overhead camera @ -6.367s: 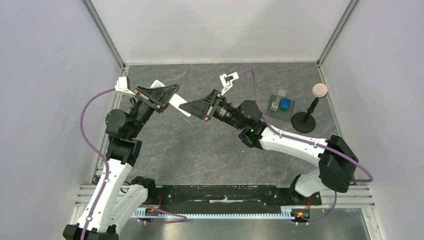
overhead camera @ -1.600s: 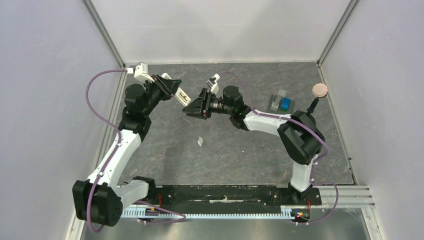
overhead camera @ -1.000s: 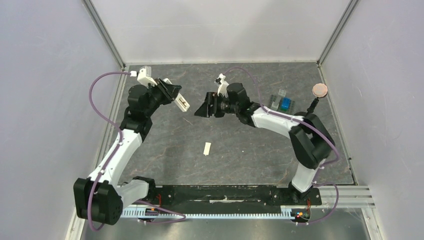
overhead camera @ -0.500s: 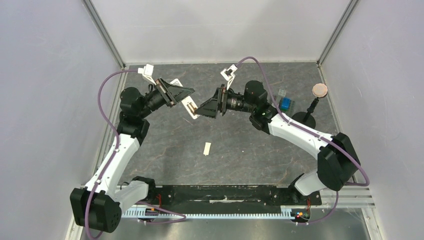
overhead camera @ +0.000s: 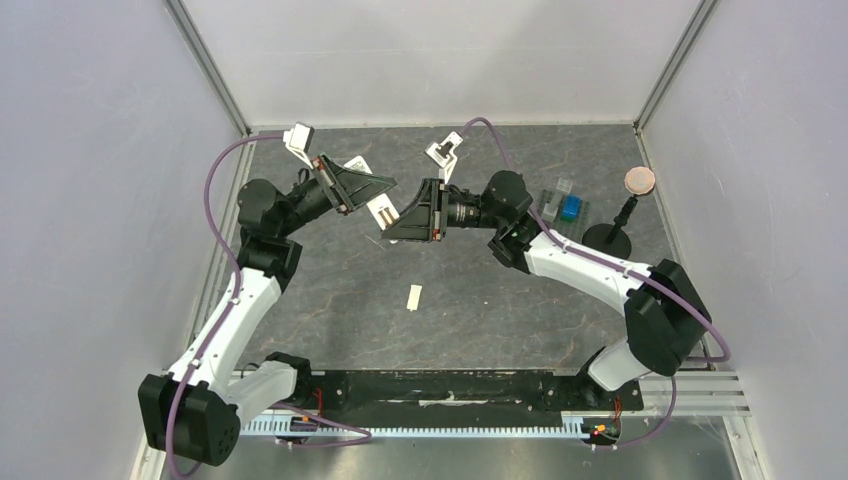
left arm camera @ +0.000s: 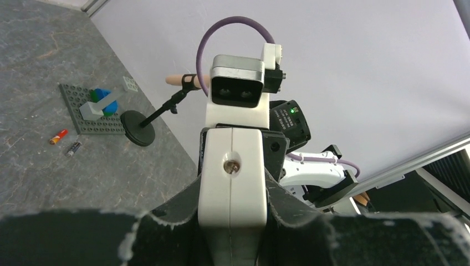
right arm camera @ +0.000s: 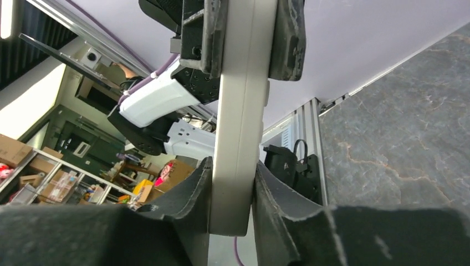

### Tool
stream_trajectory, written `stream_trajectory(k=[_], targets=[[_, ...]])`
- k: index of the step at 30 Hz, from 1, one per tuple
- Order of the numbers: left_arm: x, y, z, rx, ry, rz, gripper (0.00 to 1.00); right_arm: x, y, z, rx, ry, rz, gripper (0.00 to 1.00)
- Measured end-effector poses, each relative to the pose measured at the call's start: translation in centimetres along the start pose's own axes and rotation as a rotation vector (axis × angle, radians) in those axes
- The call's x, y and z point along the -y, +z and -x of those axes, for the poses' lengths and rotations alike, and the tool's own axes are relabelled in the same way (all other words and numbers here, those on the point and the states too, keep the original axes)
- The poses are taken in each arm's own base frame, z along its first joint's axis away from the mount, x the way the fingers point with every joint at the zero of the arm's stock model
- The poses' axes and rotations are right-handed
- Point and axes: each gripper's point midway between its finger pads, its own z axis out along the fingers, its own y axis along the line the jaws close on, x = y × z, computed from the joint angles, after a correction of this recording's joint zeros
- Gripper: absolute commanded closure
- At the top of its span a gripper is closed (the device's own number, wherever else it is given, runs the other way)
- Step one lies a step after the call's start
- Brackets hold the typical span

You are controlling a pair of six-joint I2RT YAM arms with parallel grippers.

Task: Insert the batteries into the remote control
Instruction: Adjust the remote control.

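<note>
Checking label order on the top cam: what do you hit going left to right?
left gripper → remote control, clamped by both grippers → right gripper → blue and grey blocks → stand with round disc. White cover piece omitted: it lies within the right gripper's span.

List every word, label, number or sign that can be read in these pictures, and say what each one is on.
No text can be read in any view.
remote control, clamped edge-on between left gripper and right gripper: any print is too small to read.
red battery and dark battery: any print is too small to read.
cardboard box in the background: blurred, nothing legible.
</note>
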Motion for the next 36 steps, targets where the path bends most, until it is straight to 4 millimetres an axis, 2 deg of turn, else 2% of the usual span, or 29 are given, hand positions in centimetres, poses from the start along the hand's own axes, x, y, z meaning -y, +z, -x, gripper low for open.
stream_trajectory(k=[2,3,5,7,10,13,15,16,17,18,21,23,24,27,30,33,36], targets=[[-0.1,0.0,0.0,-0.001,-0.005,0.003,0.75,-0.4,0.0,0.0,0.004,0.012,0.013,0.79],[0.0,0.0,-0.1,-0.002,-0.003,0.002,0.64,-0.3,0.0,0.0,0.007,0.028,0.012,0.82],[-0.1,0.0,-0.1,-0.001,-0.009,0.009,0.51,-0.1,0.0,0.0,0.017,0.056,0.004,0.83],[-0.4,0.0,-0.1,0.007,-0.022,0.02,0.47,0.3,0.0,0.1,0.044,0.085,-0.007,0.83],[-0.8,-0.2,0.0,0.031,-0.03,0.037,0.47,0.8,-0.1,0.0,0.073,0.131,-0.009,0.82],[-1.3,-0.3,0.1,0.051,-0.037,0.054,0.55,1.1,0.1,0.2,0.09,0.165,-0.006,0.82],[-1.5,-0.3,0.3,0.064,-0.042,0.066,0.7,1.2,0.2,0.3,0.097,0.177,0.0,0.81],[-1.7,-0.3,0.3,0.069,-0.049,0.076,0.81,1.1,0.2,0.3,0.099,0.181,0.006,0.81],[-1.9,-0.3,0.4,0.075,-0.053,0.086,0.96,0.9,0.3,0.4,0.102,0.18,0.012,0.79],[-2.0,-0.3,0.4,0.079,-0.054,0.091,0.98,0.8,0.3,0.5,0.105,0.187,0.014,0.75],[-2.2,-0.5,0.5,0.092,-0.051,0.109,0.98,1.0,0.4,0.3,0.104,0.201,0.016,0.36],[-2.5,-0.7,0.5,0.095,-0.044,0.128,0.98,1.4,0.4,0.3,0.106,0.198,0.001,0.23],[-2.8,-0.8,0.4,0.095,-0.034,0.142,0.98,2.0,0.3,0.4,0.113,0.19,-0.019,0.2],[-3.9,-1.4,0.3,0.105,0.01,0.218,0.98,4.1,-0.3,0.4,0.126,0.16,-0.113,0.18],[-5.7,-2.7,1.2,0.151,0.084,0.374,0.98,6.9,-2.1,0.9,0.154,0.104,-0.276,0.21],[-7.0,-4.5,2.3,0.21,0.153,0.516,0.98,10.3,-5.2,2.0,0.206,0.009,-0.507,0.29],[-8.4,-6.6,2.7,0.249,0.208,0.643,0.98,14.1,-9.4,3.0,0.248,-0.113,-0.788,0.37]])
